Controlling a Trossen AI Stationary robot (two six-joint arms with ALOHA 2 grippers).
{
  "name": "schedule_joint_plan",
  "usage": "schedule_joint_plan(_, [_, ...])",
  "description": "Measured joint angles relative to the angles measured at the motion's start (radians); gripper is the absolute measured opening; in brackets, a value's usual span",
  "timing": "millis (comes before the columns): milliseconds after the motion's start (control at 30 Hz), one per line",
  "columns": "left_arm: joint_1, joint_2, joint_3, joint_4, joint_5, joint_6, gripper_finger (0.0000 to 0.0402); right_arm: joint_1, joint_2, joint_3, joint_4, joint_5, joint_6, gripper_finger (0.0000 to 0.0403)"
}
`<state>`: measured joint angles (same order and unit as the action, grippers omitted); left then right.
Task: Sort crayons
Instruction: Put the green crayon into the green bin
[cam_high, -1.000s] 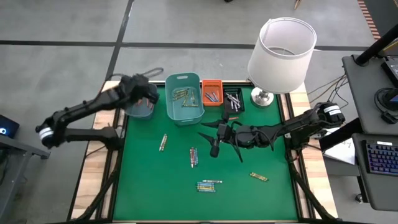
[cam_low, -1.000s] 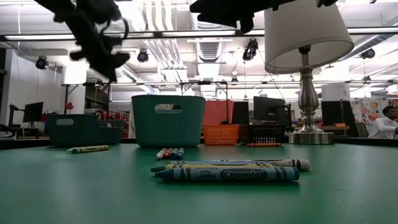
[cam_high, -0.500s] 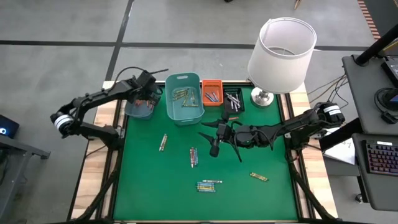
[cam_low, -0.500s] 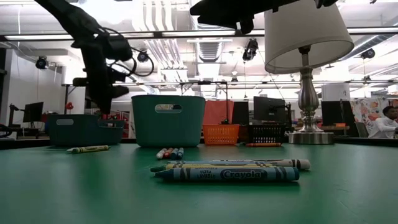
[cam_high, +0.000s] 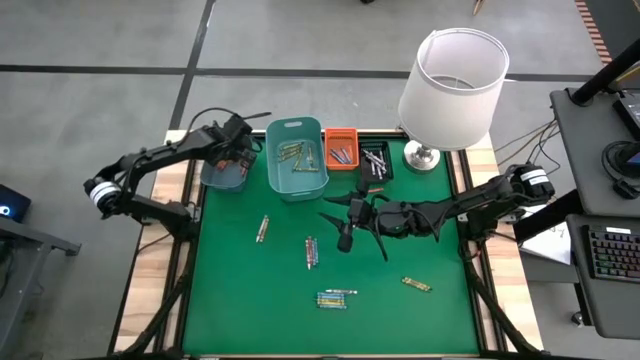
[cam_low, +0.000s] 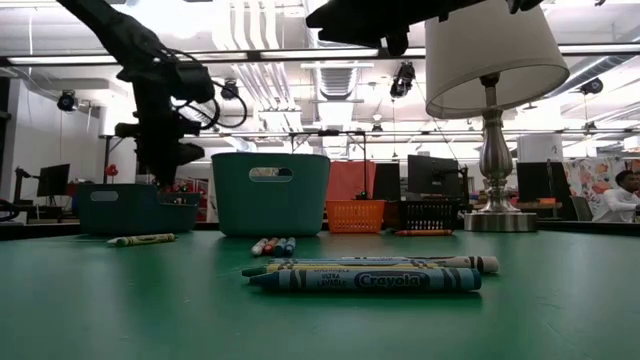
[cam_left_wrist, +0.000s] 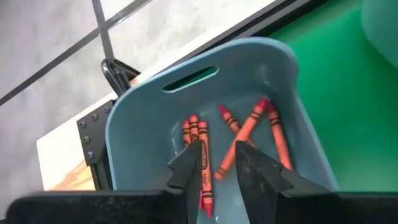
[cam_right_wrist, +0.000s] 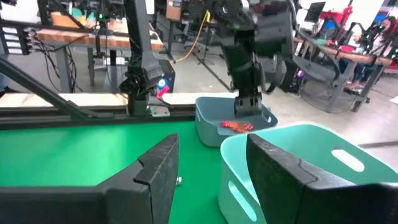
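Note:
My left gripper (cam_left_wrist: 219, 163) hangs open, pointing down into the small blue-grey bin (cam_left_wrist: 146, 112) at the table's far left; nothing sits between its fingers. Several orange-red crayons (cam_left_wrist: 275, 134) lie on that bin's floor below it. Loose crayons lie flat on the green mat: one yellow-green (cam_high: 263, 229), a small bunch (cam_high: 311, 251), a blue bunch (cam_high: 335, 298) and a yellow one (cam_high: 416, 285). My right gripper (cam_high: 336, 228) waits open above the middle of the mat, pointing level toward the bins.
Along the far edge stand a large teal bin (cam_high: 297, 158) with yellow-green crayons, an orange bin (cam_high: 341, 148) and a black bin (cam_high: 376, 160). A lamp with a white shade (cam_high: 455, 85) stands at the far right. The mat's near half holds only the scattered crayons.
My left gripper has come down from high above the table toward the small blue-grey bin and tipped more steeply downward; over the last half second it has stayed over the bin. The right arm has kept still.

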<state>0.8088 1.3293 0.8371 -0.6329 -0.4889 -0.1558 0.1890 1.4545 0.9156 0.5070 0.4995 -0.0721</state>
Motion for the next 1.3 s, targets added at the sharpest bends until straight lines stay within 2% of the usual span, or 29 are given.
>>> schedule_joint_plan(133, [-0.041,-0.055,0.000,-0.001,0.000,-0.011,0.0084,-0.003,-0.008,0.041,-0.137,0.000,0.097,0.0178])
schedule_joint_plan(433, [-0.288,-0.226,-0.002,0.018,-0.001,-0.071,0.0084,-0.013,0.009,0.280,-0.827,0.001,0.380,0.0178])
schedule_joint_plan(733, [-0.604,-0.362,-0.002,0.045,-0.162,-0.131,0.0084,-0.025,0.016,0.321,-1.117,-0.002,0.364,0.0178])
schedule_joint_plan(900, [-0.798,-0.393,-0.002,0.119,-0.248,-0.142,0.0084,-0.053,0.016,0.321,-1.231,-0.022,0.467,0.0178])
schedule_joint_plan(967, [-0.873,-0.394,-0.002,0.140,-0.297,-0.142,0.0084,-0.064,0.017,0.321,-1.293,-0.087,0.539,0.0178])
schedule_joint_plan(1133, [-1.021,-0.381,-0.002,0.160,-0.410,-0.142,0.0084,-0.066,0.020,0.318,-1.429,-0.363,0.675,0.0178])
schedule_joint_plan(1233, [-1.073,-0.364,-0.002,0.179,-0.461,-0.142,0.0084,-0.038,0.020,0.309,-1.470,-0.510,0.723,0.0178])
schedule_joint_plan(1300, [-1.089,-0.353,-0.002,0.182,-0.482,-0.142,0.0084,-0.007,0.020,0.304,-1.483,-0.567,0.738,0.0178])
